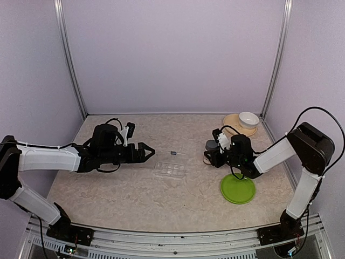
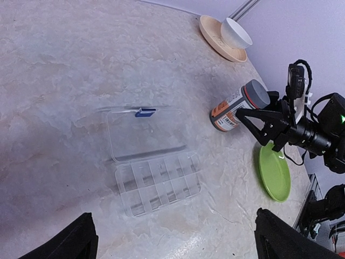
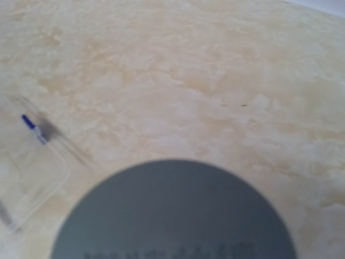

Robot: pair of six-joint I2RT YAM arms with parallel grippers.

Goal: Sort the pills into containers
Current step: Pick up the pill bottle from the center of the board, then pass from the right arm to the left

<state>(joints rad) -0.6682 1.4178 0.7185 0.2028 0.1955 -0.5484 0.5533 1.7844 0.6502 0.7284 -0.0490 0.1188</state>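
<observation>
The clear pill box lies open mid-table, its compartments empty and its lid folded back with a blue latch. No loose pills show. A pill bottle with an orange label and grey cap leans to the right of the box. My right gripper straddles the cap end, and that cap fills the bottom of the right wrist view, hiding the fingers. Whether they touch the bottle I cannot make out. My left gripper hovers wide open just left of the box, holding nothing.
A round green plate lies near the right arm. A white bowl sits on a tan dish in the back right corner. Pale walls and metal posts ring the table.
</observation>
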